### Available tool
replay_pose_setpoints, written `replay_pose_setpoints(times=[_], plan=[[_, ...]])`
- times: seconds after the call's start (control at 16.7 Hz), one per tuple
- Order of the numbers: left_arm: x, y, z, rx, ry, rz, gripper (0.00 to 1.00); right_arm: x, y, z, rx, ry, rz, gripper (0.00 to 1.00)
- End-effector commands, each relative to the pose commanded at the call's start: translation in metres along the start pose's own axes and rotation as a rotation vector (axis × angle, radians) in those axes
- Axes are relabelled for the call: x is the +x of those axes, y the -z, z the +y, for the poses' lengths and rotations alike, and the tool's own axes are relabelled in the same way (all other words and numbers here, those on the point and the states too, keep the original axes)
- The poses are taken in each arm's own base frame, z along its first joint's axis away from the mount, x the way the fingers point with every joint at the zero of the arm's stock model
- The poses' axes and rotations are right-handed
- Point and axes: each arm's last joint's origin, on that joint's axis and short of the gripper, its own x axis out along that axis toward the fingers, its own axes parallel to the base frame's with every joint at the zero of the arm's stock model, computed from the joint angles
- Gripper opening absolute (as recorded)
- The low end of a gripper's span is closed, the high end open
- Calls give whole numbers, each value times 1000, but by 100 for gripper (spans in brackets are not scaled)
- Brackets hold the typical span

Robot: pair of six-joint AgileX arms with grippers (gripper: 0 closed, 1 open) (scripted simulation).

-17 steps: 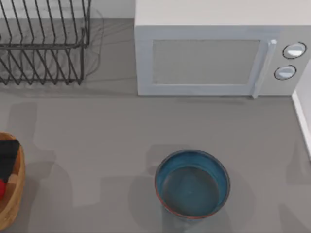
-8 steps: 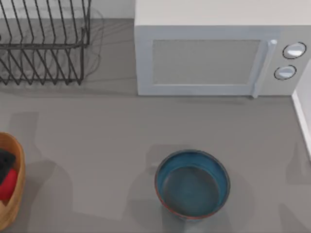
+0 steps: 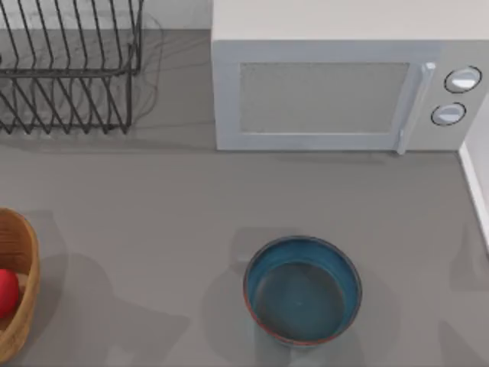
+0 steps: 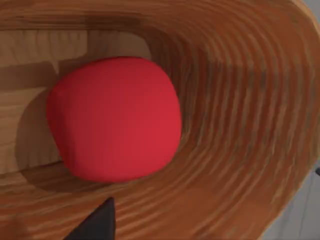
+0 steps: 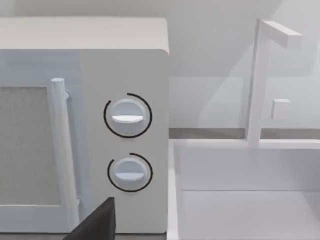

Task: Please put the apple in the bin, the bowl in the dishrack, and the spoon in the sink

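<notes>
Apple (image 4: 114,119) sits in the bin (image 4: 240,125); hand openness I cannot tell; lifting the bowl (image 3: 302,290) by its thin rim risks slipping.

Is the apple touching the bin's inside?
Touching. The left wrist view shows the apple resting on the bin floor against its curved wall.

Round orange-tan bin (image 4: 235,100): wood-look, banded grain, matt ridged wall.
Bright red apple (image 4: 114,118): smooth, matt skin.
Deep teal-blue bowl (image 3: 302,290): glossy glazed inside, thin reddish-brown rim.
Black dishrack (image 3: 65,65): thin wire.
White boxy microwave (image 3: 344,76): smooth matt casing, fine mesh-textured door panel.
Grey table (image 3: 168,222): matt, even.
White sink (image 5: 250,200): smooth, matt.
</notes>
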Motion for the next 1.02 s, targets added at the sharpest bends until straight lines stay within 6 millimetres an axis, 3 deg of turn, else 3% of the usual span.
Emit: replay_pose_setpoints(times=[0.3,0.54,0.78,1.02], plan=[[6,0,37,725,251,-76,100,0,0,0,0,0,0,100],[9,1,54,1171,474,-264,100,0,0,0,0,0,0,100],[6,1,60,1424,663,-504,100,0,0,0,0,0,0,100],[2,2,61,1511,763,-661,100,0,0,0,0,0,0,100]])
